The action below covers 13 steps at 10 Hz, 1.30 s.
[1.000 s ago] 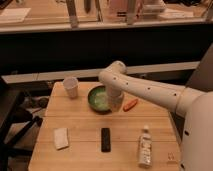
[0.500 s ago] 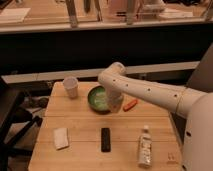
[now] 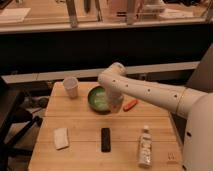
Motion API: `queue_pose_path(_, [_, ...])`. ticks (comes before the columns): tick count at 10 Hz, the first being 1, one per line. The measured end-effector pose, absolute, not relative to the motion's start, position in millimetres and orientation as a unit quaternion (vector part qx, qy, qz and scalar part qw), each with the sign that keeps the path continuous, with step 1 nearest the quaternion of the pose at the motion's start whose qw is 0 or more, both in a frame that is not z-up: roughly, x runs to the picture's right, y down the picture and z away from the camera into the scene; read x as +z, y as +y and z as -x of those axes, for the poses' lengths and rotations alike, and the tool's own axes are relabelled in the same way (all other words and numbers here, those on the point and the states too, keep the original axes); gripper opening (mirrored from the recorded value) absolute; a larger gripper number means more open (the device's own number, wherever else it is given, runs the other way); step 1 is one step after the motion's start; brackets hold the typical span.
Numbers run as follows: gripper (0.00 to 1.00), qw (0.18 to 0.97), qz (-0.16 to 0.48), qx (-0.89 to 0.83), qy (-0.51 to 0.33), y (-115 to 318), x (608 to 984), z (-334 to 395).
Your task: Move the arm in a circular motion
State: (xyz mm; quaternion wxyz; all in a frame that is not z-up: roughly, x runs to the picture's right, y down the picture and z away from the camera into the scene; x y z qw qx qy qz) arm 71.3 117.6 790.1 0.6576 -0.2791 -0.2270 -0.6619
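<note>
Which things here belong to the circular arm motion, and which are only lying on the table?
Belong: arm; claw, hanging above the green bowl.
Lying about: green bowl, paper cup, orange object, black device, white cloth, bottle.

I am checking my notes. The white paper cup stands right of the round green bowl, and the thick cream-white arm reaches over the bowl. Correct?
No: the camera view shows the white paper cup left of the round green bowl, not right. The thick cream-white arm does reach over the bowl, its gripper hanging above the bowl's right part.
</note>
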Motion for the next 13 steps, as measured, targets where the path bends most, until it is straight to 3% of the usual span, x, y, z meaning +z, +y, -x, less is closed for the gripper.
queue_pose_path(5, [0.03, 0.685, 0.279, -0.637, -0.218, 109.2, 787.6, -106.2])
queue_pose_path(13, [0.03, 0.655, 0.253, -0.688, -0.182, 34.6, 809.9, -97.1])
